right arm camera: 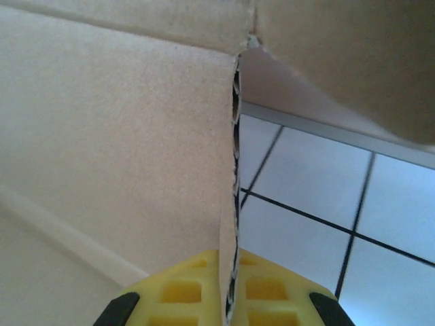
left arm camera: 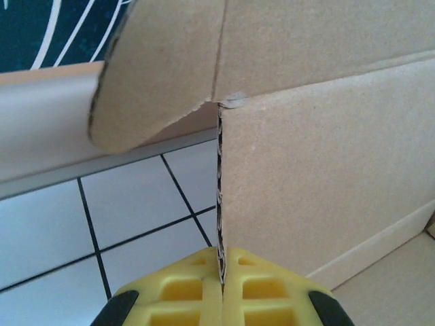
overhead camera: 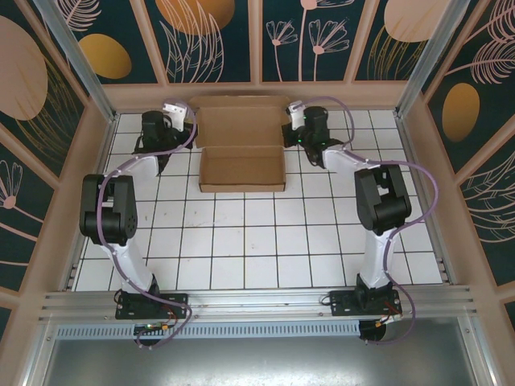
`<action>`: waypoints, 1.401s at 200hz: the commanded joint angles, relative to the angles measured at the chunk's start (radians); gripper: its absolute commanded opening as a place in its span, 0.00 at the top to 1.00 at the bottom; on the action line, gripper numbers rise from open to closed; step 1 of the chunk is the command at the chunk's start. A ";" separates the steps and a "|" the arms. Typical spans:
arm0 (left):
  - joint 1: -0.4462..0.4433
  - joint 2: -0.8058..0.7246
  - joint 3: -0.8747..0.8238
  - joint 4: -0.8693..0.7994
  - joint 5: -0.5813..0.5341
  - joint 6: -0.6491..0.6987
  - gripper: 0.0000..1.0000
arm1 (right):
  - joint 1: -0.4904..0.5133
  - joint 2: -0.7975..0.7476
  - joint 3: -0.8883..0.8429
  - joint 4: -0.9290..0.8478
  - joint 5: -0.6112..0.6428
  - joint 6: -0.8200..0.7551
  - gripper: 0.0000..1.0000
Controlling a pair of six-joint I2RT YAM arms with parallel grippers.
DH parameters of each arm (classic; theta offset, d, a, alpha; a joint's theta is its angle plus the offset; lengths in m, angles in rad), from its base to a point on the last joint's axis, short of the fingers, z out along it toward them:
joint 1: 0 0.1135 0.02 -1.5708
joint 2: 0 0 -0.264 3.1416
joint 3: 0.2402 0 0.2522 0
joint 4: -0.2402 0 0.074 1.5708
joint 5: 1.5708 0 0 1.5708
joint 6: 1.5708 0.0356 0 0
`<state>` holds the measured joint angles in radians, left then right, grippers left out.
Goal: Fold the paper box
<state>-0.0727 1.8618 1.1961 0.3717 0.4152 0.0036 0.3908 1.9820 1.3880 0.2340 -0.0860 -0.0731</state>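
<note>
Both my arms reach far forward; yellow-padded left gripper and right gripper pinch the brown cardboard paper box.

I count one brown cardboard box and one white tiled table. Two robot arms: a left arm and a right arm, each trailing one purple cable, so two cables. Two grippers as well, the left gripper and the right gripper, each with two yellow fingers, four altogether.

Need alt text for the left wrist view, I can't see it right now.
The left tool is shut on the thin edge of an upright wall of the plain brown cardboard box. A white tiled table lies to the left.
</note>
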 commanded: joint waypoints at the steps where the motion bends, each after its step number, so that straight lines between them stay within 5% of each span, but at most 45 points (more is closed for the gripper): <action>1: -0.025 -0.051 -0.054 0.042 -0.166 -0.150 0.99 | 0.108 0.022 0.051 -0.005 0.444 0.158 1.00; 46: -0.104 -0.090 -0.147 0.108 -0.323 -0.360 0.97 | 0.210 0.096 0.160 -0.047 0.643 0.317 1.00; 102: -0.176 -0.104 -0.164 0.148 -0.422 -0.445 0.95 | 0.242 0.118 0.184 -0.001 0.681 0.369 1.00; 172: -0.212 -0.222 -0.455 0.449 -0.389 -0.525 0.93 | 0.246 -0.068 -0.301 0.587 0.571 0.292 1.00; 280: -0.274 -0.265 -0.640 0.534 -0.397 -0.618 0.87 | 0.248 -0.122 -0.568 0.830 0.485 0.340 1.00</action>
<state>-0.3241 1.6142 0.6125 0.8997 -0.0280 -0.5606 0.6247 1.8996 0.8825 0.9653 0.4843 0.2199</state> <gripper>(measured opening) 0.132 0.054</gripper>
